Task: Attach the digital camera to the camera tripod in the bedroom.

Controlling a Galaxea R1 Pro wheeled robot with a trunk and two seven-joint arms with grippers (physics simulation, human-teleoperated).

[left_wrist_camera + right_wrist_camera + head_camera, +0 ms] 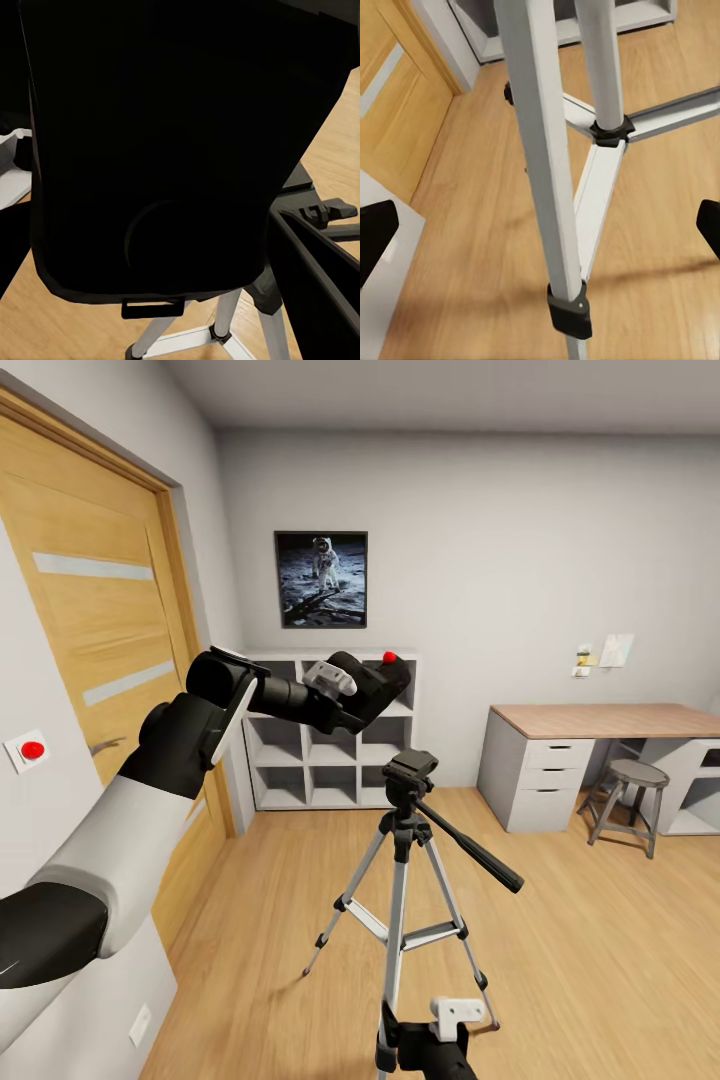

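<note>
My left gripper (358, 696) is shut on the digital camera (386, 682), a black box with a red button on top, held up and to the left of the camera tripod's black head (411, 769). Up close in the left wrist view the camera (157, 150) is a large dark block, with the tripod head (311, 206) just past it. The camera tripod (400, 900) stands on the wood floor, its pan handle (475, 852) pointing down to the right. Low down, my right gripper (540, 232) is open, with a silver tripod leg (544, 165) between its fingers (375, 240), not touching.
A wooden door (95, 640) is close on the left. White cube shelves (330, 750) line the back wall under a framed picture (321, 578). A desk (600, 755) and a stool (632, 800) stand at the right.
</note>
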